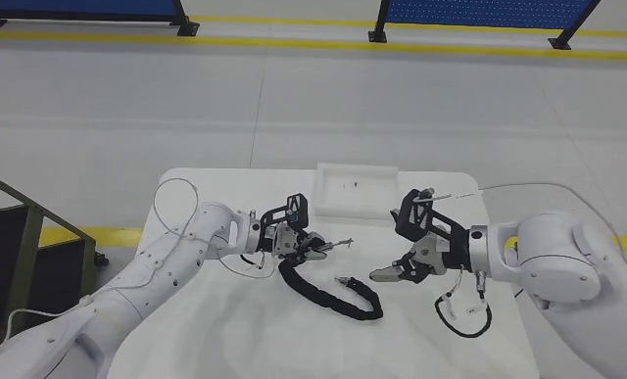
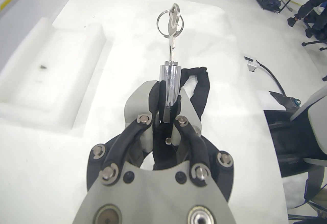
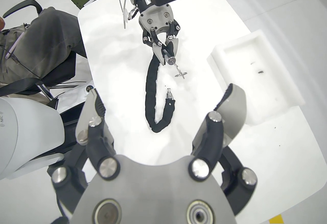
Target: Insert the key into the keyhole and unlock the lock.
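**Left wrist view: key seated in the gripped lock**

The left gripper (image 2: 166, 97) clenches the chrome lock cylinder (image 2: 170, 81), and the key (image 2: 172, 30) juts from its tip. The black cable (image 3: 150, 87) trails toward the right gripper (image 3: 162, 92), which is spread wide and empty. A white tray (image 2: 99, 38) lies well apart from both.

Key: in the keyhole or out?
In. The key's blade enters the end of the chrome lock cylinder, which the left end effector grips; the key's head and part of its blade stick out.

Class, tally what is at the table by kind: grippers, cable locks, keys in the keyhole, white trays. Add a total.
Grippers: 2, left gripper and right gripper
Cable lock: 1
Key in the keyhole: 1
White tray: 1
Total: 5
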Robot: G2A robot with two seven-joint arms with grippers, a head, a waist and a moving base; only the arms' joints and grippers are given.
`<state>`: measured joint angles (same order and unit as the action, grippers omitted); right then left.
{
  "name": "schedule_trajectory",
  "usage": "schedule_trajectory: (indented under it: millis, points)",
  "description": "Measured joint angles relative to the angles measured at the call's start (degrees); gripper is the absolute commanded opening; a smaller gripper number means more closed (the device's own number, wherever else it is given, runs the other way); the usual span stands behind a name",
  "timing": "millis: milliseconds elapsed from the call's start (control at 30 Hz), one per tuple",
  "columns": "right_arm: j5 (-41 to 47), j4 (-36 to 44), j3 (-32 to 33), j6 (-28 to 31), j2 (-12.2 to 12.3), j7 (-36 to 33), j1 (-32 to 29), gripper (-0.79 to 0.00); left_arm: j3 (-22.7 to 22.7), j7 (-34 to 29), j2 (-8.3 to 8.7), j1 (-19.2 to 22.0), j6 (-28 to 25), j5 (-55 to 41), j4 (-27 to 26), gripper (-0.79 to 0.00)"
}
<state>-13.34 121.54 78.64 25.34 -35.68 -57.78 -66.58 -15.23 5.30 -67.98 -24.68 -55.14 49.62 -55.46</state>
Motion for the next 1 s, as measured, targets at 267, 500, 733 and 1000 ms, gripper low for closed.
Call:
schedule_trajectory:
  millis: [267,500,733,1000]
  points:
    - [-1.35,-8.78,-5.25,7.37,-1.26,3.93,5.31,0.0,0.17,-1.12,-4.15,0.29,-0.73,1.27,8.26,0.0]
    - [-4.39,-17.37,-10.76,14.14,-3.18,9.78,13.13,0.0,-1.0,-0.42,-6.58,4.38,-2.92,3.31,11.54,0.0]
    - [-3.99,-29.17,-16.67,20.47,-5.94,14.96,24.13,0.0,-0.94,2.0,-6.28,14.23,-2.86,5.28,10.35,0.0]
    - [-3.03,-36.74,-21.83,24.68,-8.46,12.71,36.58,0.0,3.41,7.75,-3.66,24.27,-2.86,3.16,8.19,0.0]
